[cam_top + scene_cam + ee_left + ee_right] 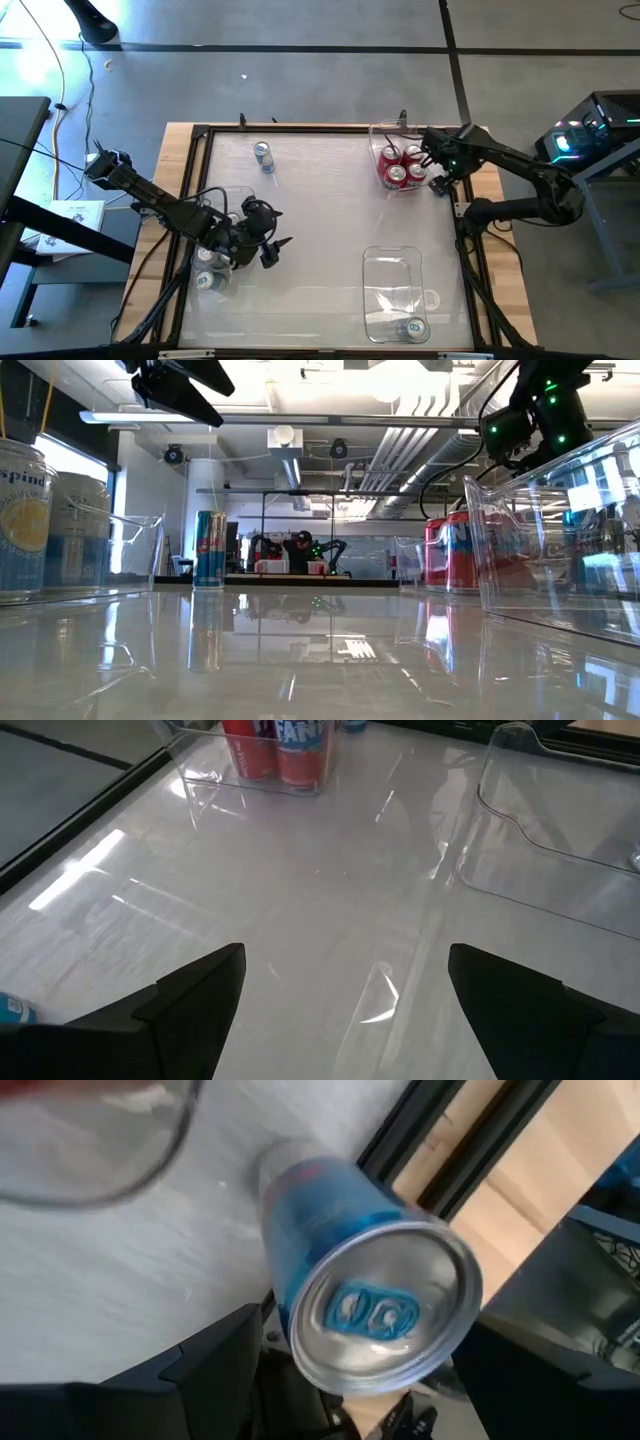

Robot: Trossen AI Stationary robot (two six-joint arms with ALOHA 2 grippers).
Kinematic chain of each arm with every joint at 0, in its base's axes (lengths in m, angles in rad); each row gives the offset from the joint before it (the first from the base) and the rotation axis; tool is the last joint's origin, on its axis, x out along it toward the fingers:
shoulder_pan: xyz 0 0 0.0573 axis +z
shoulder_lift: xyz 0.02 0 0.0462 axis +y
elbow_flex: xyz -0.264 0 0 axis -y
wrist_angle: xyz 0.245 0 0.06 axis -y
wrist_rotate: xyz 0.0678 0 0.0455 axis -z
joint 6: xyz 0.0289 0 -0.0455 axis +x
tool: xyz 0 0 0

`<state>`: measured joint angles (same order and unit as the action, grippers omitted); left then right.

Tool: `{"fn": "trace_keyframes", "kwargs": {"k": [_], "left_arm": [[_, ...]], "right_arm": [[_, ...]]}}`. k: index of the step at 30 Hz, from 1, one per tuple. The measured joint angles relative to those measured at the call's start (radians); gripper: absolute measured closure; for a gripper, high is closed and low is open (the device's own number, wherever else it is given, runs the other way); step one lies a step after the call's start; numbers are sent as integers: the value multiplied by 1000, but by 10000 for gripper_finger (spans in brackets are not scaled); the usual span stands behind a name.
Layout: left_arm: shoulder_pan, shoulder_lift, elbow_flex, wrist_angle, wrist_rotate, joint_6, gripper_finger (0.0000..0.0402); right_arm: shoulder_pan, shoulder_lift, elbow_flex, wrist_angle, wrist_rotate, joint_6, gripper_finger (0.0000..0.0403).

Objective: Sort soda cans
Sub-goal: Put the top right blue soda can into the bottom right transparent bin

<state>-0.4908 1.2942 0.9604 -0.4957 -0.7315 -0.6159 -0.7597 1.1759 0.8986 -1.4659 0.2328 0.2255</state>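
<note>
Hovering empty, the left gripper (283, 243) spreads its fingers wide over the table (320, 210). At right, the right gripper (350, 1380) has fingers around a blue can (365, 1295): light, smooth, dentable; grip mid-body.

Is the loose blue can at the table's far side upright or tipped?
Upright: the blue can shows its round top from above and stands vertical in the low view.

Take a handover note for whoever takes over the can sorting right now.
Left tool: open, empty, over the table beside the bin holding silver cans.
Right tool: at a blue can beside the bin of red cans; grip unclear.
Done: silver and red cans binned; one can in the third bin.
Left: that blue can, plus a loose can standing alone on the table.
</note>
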Motion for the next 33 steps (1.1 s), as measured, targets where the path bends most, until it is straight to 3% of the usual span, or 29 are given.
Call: {"fn": "trace_keyframes", "kwargs": {"k": [10,17,22,28,33], "left_arm": [[0,0,0,0,0,-1,57],[0,0,0,0,0,-4,57],[0,0,0,0,0,-9,57],[0,0,0,1,-1,-8,57],[0,0,0,0,-3,-9,57]], "right_arm": [[0,0,2,76,-1,-23,100],[-5,2,4,75,0,-9,169],[2,0,5,21,-7,50,175],[116,-42,99,-124,-63,211,175],[264,-76,245,-115,-220,366,175]]}}
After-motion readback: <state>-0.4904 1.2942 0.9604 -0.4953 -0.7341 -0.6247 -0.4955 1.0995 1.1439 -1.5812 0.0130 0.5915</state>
